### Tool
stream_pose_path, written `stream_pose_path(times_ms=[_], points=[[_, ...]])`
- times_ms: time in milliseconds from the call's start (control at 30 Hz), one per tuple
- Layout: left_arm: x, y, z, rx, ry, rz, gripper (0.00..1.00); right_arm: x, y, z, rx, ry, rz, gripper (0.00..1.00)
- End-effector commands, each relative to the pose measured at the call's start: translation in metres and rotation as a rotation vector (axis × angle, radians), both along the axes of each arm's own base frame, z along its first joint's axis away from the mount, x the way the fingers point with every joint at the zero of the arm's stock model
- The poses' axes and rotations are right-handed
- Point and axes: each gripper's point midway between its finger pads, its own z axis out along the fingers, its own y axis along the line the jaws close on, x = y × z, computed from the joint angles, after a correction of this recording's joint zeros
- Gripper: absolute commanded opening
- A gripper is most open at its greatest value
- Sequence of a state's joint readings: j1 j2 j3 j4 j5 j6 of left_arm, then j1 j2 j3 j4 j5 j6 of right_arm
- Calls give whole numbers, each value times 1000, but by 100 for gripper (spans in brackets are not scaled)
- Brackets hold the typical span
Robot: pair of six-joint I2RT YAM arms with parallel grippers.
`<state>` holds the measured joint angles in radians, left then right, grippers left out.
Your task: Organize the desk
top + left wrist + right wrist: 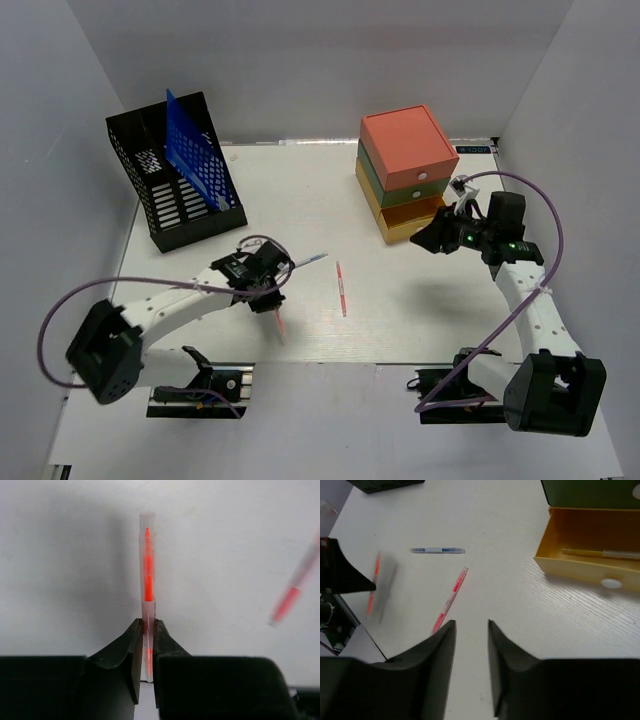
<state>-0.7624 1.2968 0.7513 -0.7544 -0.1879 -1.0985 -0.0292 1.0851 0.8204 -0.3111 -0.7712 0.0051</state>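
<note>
The white desk (330, 200) carries loose pens. My left gripper (146, 625) is shut on a clear pen with a red core (148, 570), which sticks straight out past the fingertips. From above, that left gripper (272, 303) hangs over the desk's near left. A second red pen (342, 288) lies in the middle, also seen blurred at the right as the second red pen (295, 587). A blue pen (310, 260) lies just beyond it. My right gripper (471, 625) is open with nothing between its fingers, hovering near the pulled-out yellow drawer (590, 567).
A stacked orange, green and yellow drawer box (405, 165) stands at the back right; its open bottom drawer holds a yellowish pen (600, 553). A black mesh file rack (170, 190) with a blue folder (195, 150) stands at the back left.
</note>
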Motion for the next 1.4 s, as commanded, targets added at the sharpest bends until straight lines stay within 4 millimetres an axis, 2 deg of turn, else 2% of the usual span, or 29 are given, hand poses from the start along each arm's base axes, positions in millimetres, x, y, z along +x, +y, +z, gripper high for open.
stream_pose_path(times_ms=[0, 33, 67, 133, 200, 233, 267, 300, 367, 400, 433, 467, 533, 567, 600, 667, 700, 733, 800, 900, 967, 1067, 1100, 1133, 1200, 1233, 1267, 1333, 1367], points=[[37, -15, 76, -41, -304, -256, 0, -3, 0, 22, 13, -93, 47, 31], [41, -21, 97, -76, -390, -320, 0, -3, -1, 24, 6, -107, 49, 22], [51, -29, 115, -94, -481, -386, 0, -4, -3, 26, 1, -117, 40, 0], [60, -50, 142, -164, -604, -484, 0, 0, -11, 29, -12, -133, -2, 0], [64, -72, 155, -193, -677, -650, 0, 2, -20, 32, -16, -147, -40, 0], [72, -83, 165, -207, -729, -682, 0, 2, -21, 33, -14, -148, -47, 0], [82, -93, 152, -166, -718, -742, 0, 3, -25, 33, -8, -140, -65, 0], [84, -114, 167, -209, -750, -820, 0, 4, -27, 32, -4, -134, -74, 0], [100, -149, 169, -207, -773, -961, 0, 6, -36, 31, 0, -119, -107, 0], [100, -165, 169, -217, -787, -1034, 0, 8, -41, 31, 0, -115, -126, 0], [108, -174, 171, -176, -826, -1098, 0, 9, -45, 32, 1, -118, -137, 0], [114, -187, 155, -158, -803, -1141, 0, 8, -47, 31, 6, -113, -141, 0], [128, -209, 172, -104, -939, -1263, 0, 7, -52, 32, 17, -113, -149, 0], [131, -221, 162, -92, -948, -1303, 0, 7, -53, 33, 21, -113, -150, 0], [140, -231, 174, -87, -999, -1315, 0, 6, -53, 34, 25, -116, -148, 0], [145, -247, 176, -60, -1038, -1402, 0, 5, -58, 37, 24, -123, -167, 0], [148, -259, 162, -55, -1018, -1439, 0, 4, -59, 39, 24, -132, -169, 0], [156, -268, 177, -35, -1070, -1461, 0, 3, -59, 41, 22, -143, -169, 0], [160, -287, 181, -46, -1134, -1501, 0, 1, -60, 43, 22, -155, -172, 0], [168, -307, 202, -67, -1274, -1518, 0, -1, -60, 47, 27, -168, -168, 0], [177, -322, 202, -79, -1298, -1518, 0, -2, -61, 47, 30, -171, -162, 0], [195, -341, 192, -72, -1298, -1510, 0, -4, -61, 49, 28, -180, -159, 0], [199, -345, 195, -70, -1329, -1496, 0, -5, -62, 50, 26, -187, -161, 0], [205, -349, 187, -61, -1327, -1486, 0, -4, -62, 51, 24, -196, -160, 0], [216, -354, 188, -44, -1358, -1449, 0, -6, -63, 52, 26, -201, -166, 0], [220, -358, 175, -37, -1344, -1451, 0, -6, -62, 52, 27, -202, -163, 0], [225, -363, 183, -33, -1367, -1440, 0, -6, -63, 53, 27, -206, -165, 0], [230, -366, 171, -24, -1344, -1441, 0, -7, -63, 53, 30, -204, -166, 0], [232, -368, 173, -22, -1349, -1437, 0, -7, -63, 53, 32, -202, -165, 0]])
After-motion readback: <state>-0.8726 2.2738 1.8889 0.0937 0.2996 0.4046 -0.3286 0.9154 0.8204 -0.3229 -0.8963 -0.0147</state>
